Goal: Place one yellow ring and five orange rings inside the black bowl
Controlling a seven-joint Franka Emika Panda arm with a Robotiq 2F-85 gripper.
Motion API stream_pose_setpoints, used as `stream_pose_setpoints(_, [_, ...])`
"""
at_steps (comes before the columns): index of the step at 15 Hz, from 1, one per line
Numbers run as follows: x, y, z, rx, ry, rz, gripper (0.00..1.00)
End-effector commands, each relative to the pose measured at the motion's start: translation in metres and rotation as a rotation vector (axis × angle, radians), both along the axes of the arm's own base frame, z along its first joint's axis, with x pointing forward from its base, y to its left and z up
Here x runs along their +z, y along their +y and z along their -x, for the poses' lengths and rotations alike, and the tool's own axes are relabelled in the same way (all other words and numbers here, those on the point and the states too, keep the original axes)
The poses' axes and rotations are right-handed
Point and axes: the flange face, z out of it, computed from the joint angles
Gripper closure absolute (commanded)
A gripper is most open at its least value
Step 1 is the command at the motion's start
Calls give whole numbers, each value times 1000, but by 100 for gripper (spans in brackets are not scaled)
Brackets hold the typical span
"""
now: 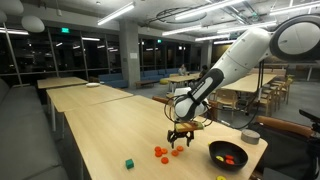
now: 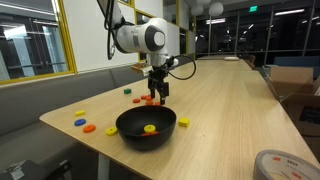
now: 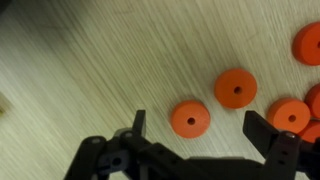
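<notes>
- We are going for the orange ring [image 3: 190,119], which is lying flat on the table [image 3: 80,60]. In the wrist view it is sitting between the fingers, a little nearer the left one.
- The other rings [image 3: 236,88] are lying just to its right, apart from it. In our judgement the finger on that side should be coming down in the gap without nudging them.
- The gripper [image 3: 200,135] is hanging over the rings with its jaws spread wide, holding nothing.
- We are advising this order:
  - centring over the ring;
  - dropping straight down until the tips are almost at the wood;
  - closing gently, since a thin flat ring could be slipping out or flipping up.
- The bowl [image 2: 135,140] is standing at the near end of the table, close to the rings, with the yellow ring [image 2: 150,128] lying inside it. We are therefore expecting a short carry.
</notes>
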Motion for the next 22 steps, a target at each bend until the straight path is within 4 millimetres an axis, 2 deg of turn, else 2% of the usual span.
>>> stream_pose_setpoints(1, [0, 3, -2, -96, -14, -13, 0])
stream_pose_setpoints(12, [-8, 8, 8, -307, -39, 62, 0])
stream_pose_setpoints(22, [-10, 1, 11, -374, -50, 89, 0])
